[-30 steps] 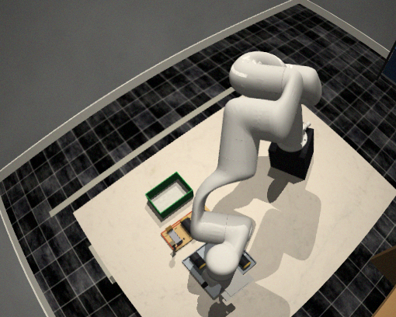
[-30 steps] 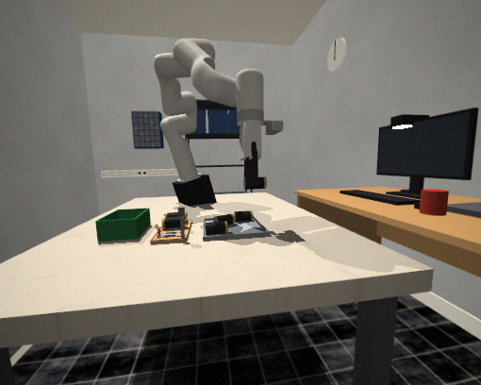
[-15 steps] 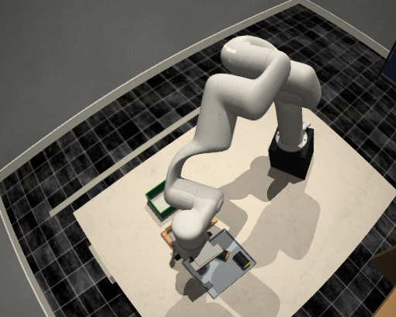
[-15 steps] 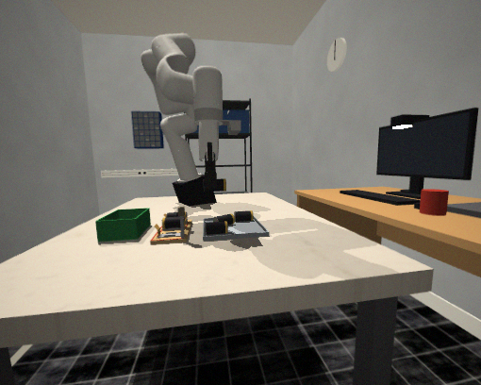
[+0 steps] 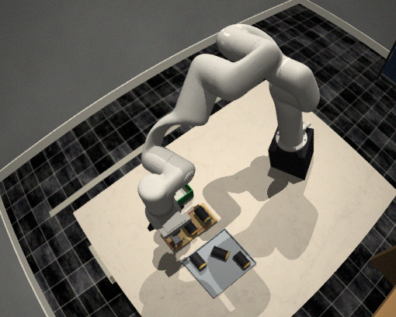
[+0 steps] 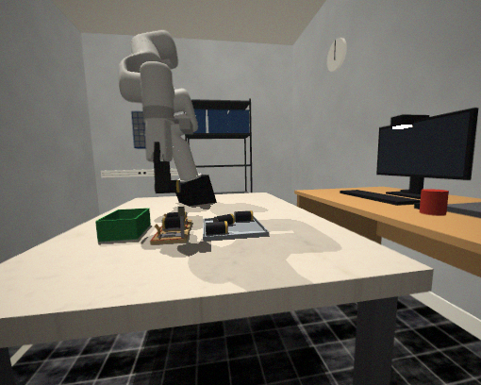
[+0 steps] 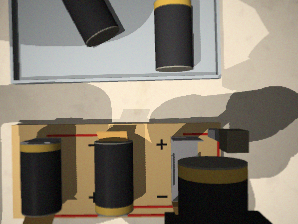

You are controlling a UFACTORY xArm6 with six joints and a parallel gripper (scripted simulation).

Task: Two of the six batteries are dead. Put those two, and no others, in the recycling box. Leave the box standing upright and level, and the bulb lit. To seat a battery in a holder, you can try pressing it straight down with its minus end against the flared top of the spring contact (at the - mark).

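My gripper is shut on a black battery with a gold band and holds it level, on its side, above the holder board. In the wrist view the board holds two batteries, one at the left and one in the middle. Its right slot, between the + and - marks, is empty, and the held battery hangs just over it. A small dark block sits at the board's right end and shows no glow. The green recycling box stands upright to the left of the board.
A grey tray next to the board holds three loose batteries; two show in the wrist view. The arm's black base stands at the table's far side. A desk with a monitor and a red cup is off to the right.
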